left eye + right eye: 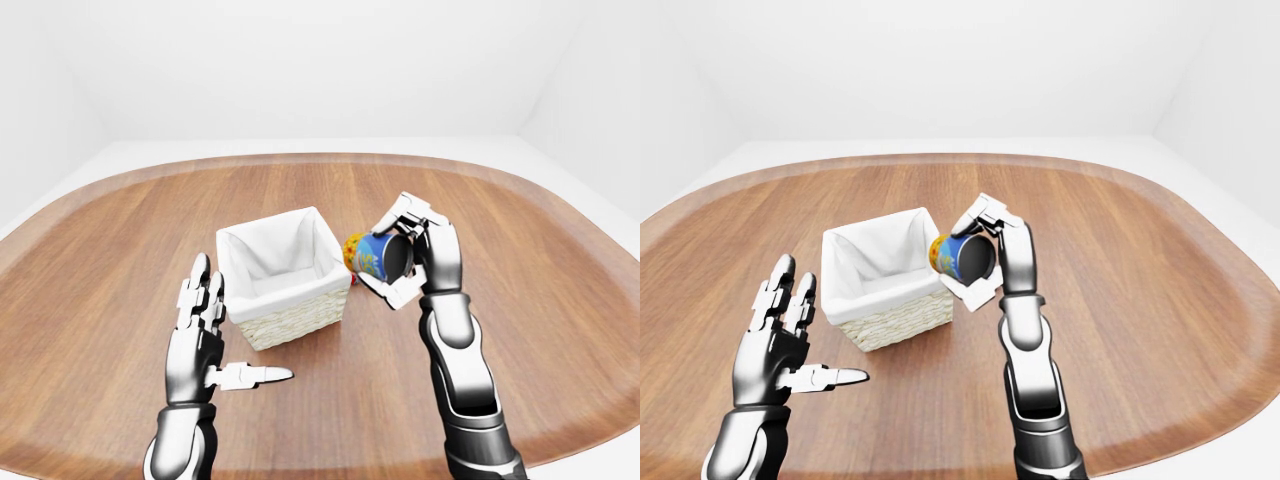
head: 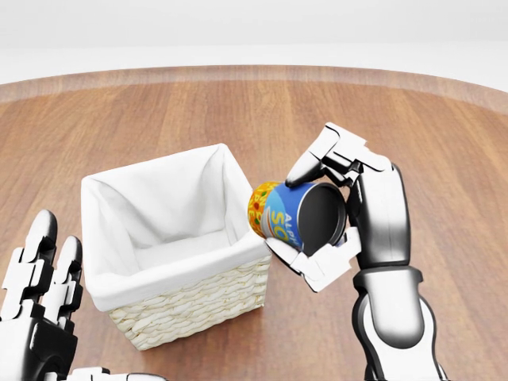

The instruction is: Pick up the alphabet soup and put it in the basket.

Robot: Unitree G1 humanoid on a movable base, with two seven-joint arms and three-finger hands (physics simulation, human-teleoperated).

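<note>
The alphabet soup can (image 2: 284,216), blue with a yellow end, lies tilted on its side in my right hand (image 2: 305,222), its dark end facing the camera. The fingers close over its top and the thumb under it. The can hangs above the table, with its yellow end at the right rim of the wicker basket (image 2: 190,311), which has a white cloth liner and nothing showing inside. My left hand (image 2: 40,274) stands open at the head view's lower left, fingers up, to the left of the basket and apart from it.
The round wooden table (image 1: 560,300) stretches wide on all sides, and its edge curves along the top of the left-eye view. My left thumb (image 1: 255,375) points right, below the basket. White floor and walls lie beyond.
</note>
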